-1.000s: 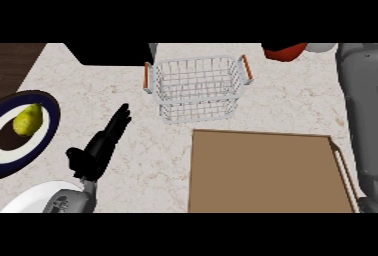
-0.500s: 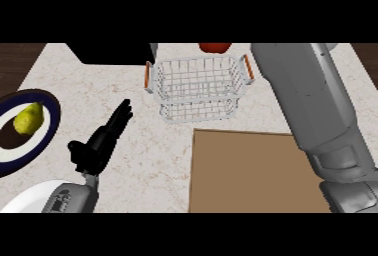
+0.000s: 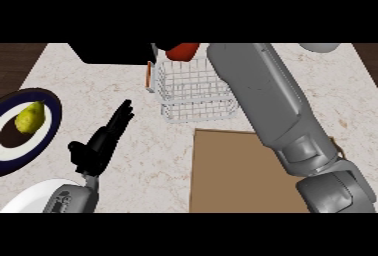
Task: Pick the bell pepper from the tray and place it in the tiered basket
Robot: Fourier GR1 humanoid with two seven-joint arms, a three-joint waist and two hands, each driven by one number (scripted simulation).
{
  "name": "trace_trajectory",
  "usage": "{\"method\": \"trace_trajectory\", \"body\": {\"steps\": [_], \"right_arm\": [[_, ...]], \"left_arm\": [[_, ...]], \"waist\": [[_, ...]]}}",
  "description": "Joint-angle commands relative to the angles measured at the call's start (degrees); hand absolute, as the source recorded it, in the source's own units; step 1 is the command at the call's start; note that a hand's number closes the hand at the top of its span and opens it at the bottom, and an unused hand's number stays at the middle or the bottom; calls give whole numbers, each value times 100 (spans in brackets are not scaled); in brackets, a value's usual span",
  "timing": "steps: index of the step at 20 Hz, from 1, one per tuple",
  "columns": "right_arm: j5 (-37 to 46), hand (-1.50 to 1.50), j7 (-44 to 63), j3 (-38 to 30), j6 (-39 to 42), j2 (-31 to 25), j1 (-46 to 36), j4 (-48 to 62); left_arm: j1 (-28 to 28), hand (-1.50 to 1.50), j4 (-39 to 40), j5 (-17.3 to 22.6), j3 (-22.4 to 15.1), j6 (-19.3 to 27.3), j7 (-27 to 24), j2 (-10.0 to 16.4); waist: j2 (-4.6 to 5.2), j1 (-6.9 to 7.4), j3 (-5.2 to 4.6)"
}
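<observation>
bell pepper (image 3: 182,51) hangs at 12 o'clock over the far rim of the tiered basket (image 3: 199,112), right arm (image 3: 258,100) stretched across, likely for release; its grasp i cannot tell. left hand (image 3: 100,145), 8 o'clock, fingers straight together, rests clear.

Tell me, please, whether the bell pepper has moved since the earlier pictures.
Yes. The bell pepper moved left: earlier it showed right of the tiered basket, now at the basket's far rim, towards its left end.
</observation>
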Motion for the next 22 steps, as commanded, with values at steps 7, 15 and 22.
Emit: {"method": "trace_trajectory", "body": {"steps": [7, 15, 22], "right_arm": [[-1540, 150, 673, -419, -169, 132, -173, 959], [-2510, -150, 1123, -555, -662, 133, -594, 995], [-1578, -150, 645, -472, -2115, -490, -167, 623]], "left_arm": [[-148, 0, 310, 14, 98, -156, -113, -8], [-274, 0, 344, -18, 196, -148, -92, -25], [299, 0, 274, -139, 183, -59, -479, -21]], "waist": [[18, 59, -4], [-18, -28, -1], [-39, -131, 0]]}}
